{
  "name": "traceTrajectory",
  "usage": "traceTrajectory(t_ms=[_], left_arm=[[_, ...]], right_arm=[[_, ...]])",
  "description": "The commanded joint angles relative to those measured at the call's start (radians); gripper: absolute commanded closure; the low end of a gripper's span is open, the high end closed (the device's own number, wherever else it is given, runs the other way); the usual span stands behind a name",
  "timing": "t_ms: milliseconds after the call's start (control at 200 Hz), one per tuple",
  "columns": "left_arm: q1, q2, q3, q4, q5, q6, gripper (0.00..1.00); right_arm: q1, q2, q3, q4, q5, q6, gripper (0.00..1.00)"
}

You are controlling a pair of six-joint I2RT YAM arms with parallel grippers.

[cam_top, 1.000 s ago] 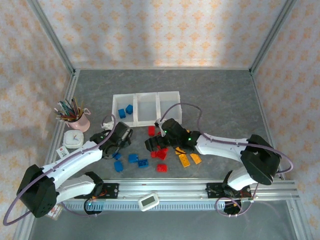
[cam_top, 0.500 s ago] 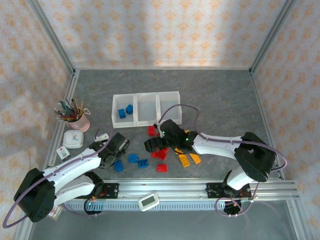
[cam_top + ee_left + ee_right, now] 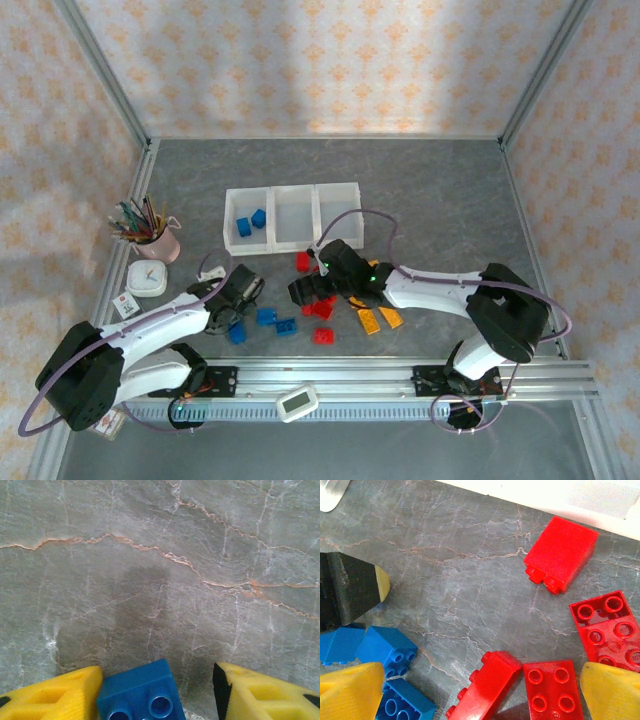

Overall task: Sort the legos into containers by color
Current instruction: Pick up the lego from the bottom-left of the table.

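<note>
The legos lie scattered on the grey table: blue ones (image 3: 266,316), red ones (image 3: 322,308) and yellow-orange ones (image 3: 368,320). Two blue bricks (image 3: 250,222) sit in the left bin of the containers (image 3: 292,192). My left gripper (image 3: 230,315) is low over a blue brick (image 3: 135,692); its jaws are open around the brick, the left finger touching it and the right finger still apart. My right gripper (image 3: 480,690) is wide open over a red brick on its side (image 3: 487,685) and a flat red brick (image 3: 551,687).
A pink cup of pencils (image 3: 158,240) and a white clock (image 3: 147,279) stand at the left. A lone red brick (image 3: 303,262) lies just before the bins. The left gripper's dark finger (image 3: 350,590) shows close to the right gripper, with blue bricks (image 3: 387,650) between them.
My left gripper came down and toward the near edge onto the blue brick, and its jaws have narrowed. The right arm has barely shifted.
</note>
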Motion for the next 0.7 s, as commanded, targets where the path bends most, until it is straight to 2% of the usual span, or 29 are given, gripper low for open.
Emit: traceTrajectory(t_ms=[0, 485, 696], left_arm=[[-0.012, 0.011, -0.013, 0.033, 0.001, 0.005, 0.46], [-0.012, -0.039, -0.030, 0.044, -0.027, 0.008, 0.71], [-0.012, -0.074, 0.015, 0.021, -0.078, 0.022, 0.75]], right_arm=[[0.006, 0.013, 0.025, 0.008, 0.016, 0.001, 0.00], [0.005, 0.002, 0.027, 0.013, 0.034, 0.004, 0.00], [-0.009, -0.007, 0.057, -0.004, 0.060, 0.013, 0.00]])
